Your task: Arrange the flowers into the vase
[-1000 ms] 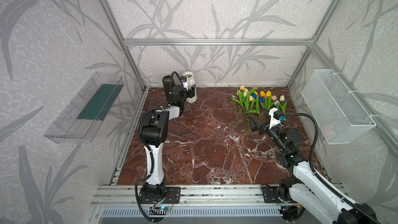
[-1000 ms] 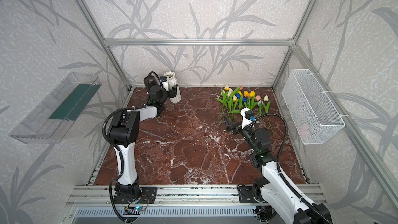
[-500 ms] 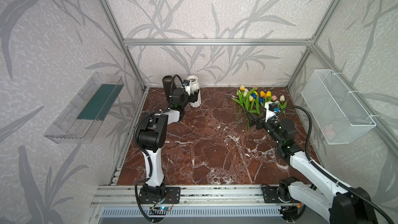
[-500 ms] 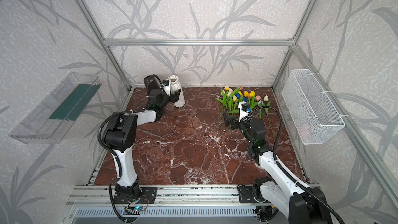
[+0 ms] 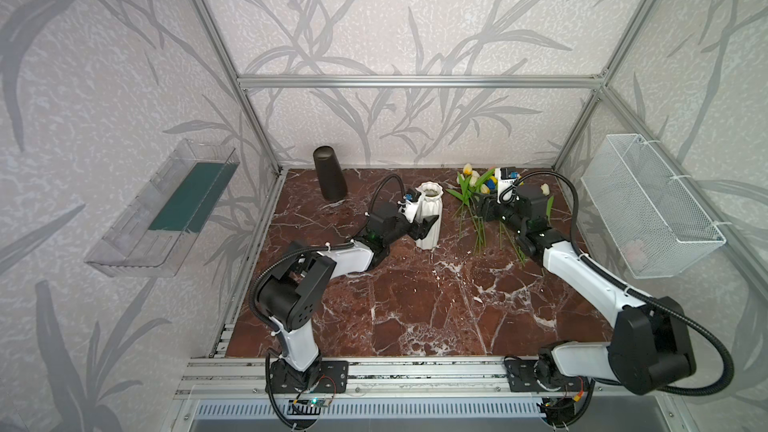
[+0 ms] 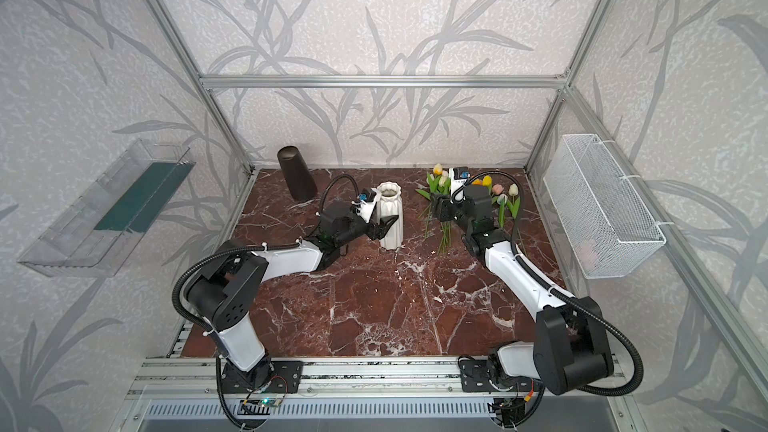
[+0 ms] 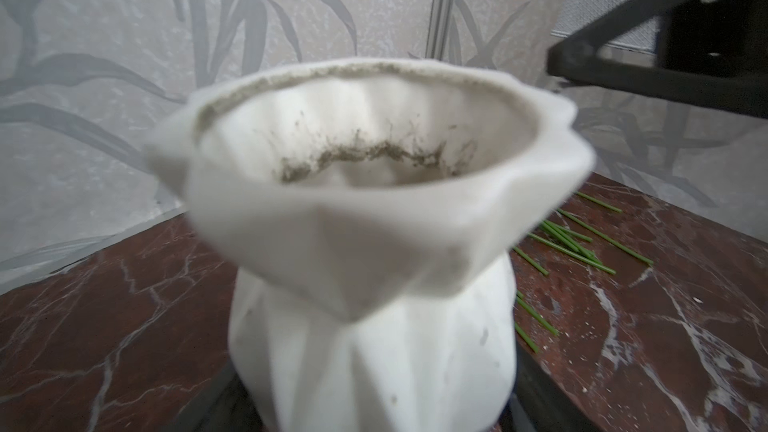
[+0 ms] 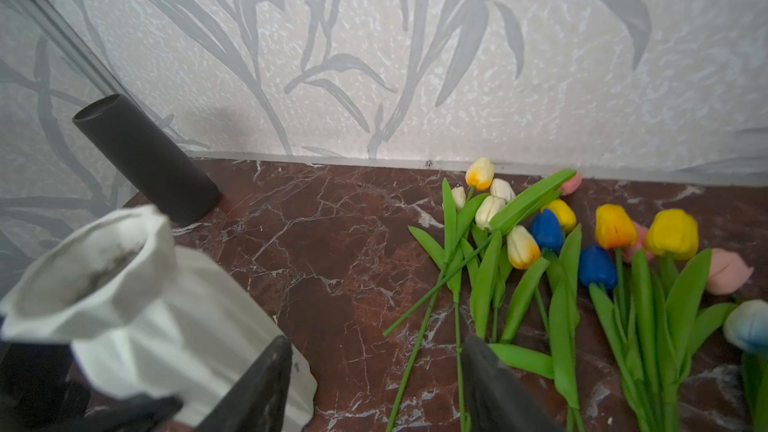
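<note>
Both top views show a black cylinder (image 5: 329, 178) far left on the counter (image 5: 415, 309). Right of it the left tool (image 5: 424, 224) clamps the white vase (image 5: 430, 201), which stands upright. Further right the flowers (image 5: 478, 187) lie far on the counter. The right tool (image 8: 377, 344) is well above them, jaws apart, gripping nothing. The label on its camera (image 5: 506, 179) is too small to read.

The left arm (image 5: 349, 261) and right arm (image 5: 582, 276) have white links between bulky black joints (image 5: 286, 297). A ribbed black cable (image 5: 575, 218) runs along each, fixed with white ties. Base plates (image 5: 336, 372) are black. The right gripper (image 8: 376, 340) has dark wedge fingers (image 8: 257, 388).
</note>
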Robot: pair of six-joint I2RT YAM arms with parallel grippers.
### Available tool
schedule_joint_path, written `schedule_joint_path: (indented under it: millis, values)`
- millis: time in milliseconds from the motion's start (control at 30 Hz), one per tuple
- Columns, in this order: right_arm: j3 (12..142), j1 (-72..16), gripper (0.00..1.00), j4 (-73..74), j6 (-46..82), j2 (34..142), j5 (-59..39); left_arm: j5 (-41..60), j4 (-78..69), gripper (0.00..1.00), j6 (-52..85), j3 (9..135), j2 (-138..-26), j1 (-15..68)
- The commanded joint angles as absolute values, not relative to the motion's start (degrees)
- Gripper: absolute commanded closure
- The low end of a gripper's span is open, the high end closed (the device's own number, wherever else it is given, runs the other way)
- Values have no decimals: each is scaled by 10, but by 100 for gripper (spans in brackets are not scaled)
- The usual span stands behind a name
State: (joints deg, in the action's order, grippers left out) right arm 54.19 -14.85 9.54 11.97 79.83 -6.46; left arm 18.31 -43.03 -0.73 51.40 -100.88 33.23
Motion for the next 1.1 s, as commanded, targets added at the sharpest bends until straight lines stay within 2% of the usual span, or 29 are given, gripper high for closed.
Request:
schedule_joint_path:
  millis: [0, 233, 300, 367, 467, 533, 733, 900, 1067]
  values:
    - [596, -140, 44, 11, 135, 839, -64, 180, -469, 100, -44, 511, -972, 341]
    - [677, -138, 48, -59, 129, 920, -51, 173, -494, 100, -40, 480, -968, 342]
    - [695, -138, 48, -67, 140, 945, -51, 177, -496, 97, -40, 476, -966, 342]
    - [722, -138, 50, -83, 147, 974, -52, 178, -507, 80, -42, 469, -966, 342]
    - [775, -134, 58, -119, 168, 1039, -50, 178, -528, 74, -41, 462, -969, 341]
    - [806, -131, 62, -133, 183, 1077, -55, 180, -533, 57, -37, 460, -968, 341]
    - [869, -123, 62, -154, 236, 1154, -68, 182, -567, 20, -29, 451, -970, 342]
    - [889, -121, 61, -164, 262, 1190, -63, 186, -570, 11, -24, 441, -954, 342]
    - [909, -114, 61, -161, 278, 1230, -78, 185, -544, 7, -32, 445, -933, 342]
